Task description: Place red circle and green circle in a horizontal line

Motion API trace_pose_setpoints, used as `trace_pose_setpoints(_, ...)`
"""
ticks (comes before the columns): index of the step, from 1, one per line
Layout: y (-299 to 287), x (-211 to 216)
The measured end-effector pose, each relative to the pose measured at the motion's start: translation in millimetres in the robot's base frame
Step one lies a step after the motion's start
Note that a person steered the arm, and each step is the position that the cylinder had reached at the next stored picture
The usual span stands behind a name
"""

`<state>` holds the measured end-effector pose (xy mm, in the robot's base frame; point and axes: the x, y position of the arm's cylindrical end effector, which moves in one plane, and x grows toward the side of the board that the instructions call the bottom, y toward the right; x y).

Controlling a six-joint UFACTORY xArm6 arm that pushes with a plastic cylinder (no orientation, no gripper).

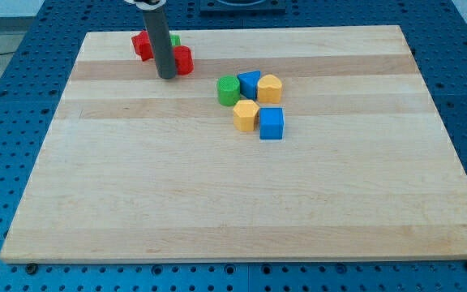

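Note:
My tip (167, 75) rests on the wooden board (233, 195) near the view's top left, just left of the red circle (183, 60) and touching or nearly touching it. The rod hides part of that block. The green circle (229, 90) stands to the right and slightly lower, at the left end of a cluster of blocks. A second red block (142, 45) lies left of the rod, and a green block (174, 40) peeks out behind it; their shapes are partly hidden.
Next to the green circle sit a blue triangular block (250, 83), a yellow block (270, 88), a yellow hexagonal block (246, 114) and a blue cube (272, 123). The board's top edge runs close behind the red blocks.

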<state>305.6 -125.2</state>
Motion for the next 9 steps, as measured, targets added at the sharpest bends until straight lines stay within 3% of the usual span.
trace_pose_setpoints(6,20,-26)
trace_pose_setpoints(7,20,-3)
trace_pose_setpoints(8,15,52)
trace_pose_setpoints(9,53,103)
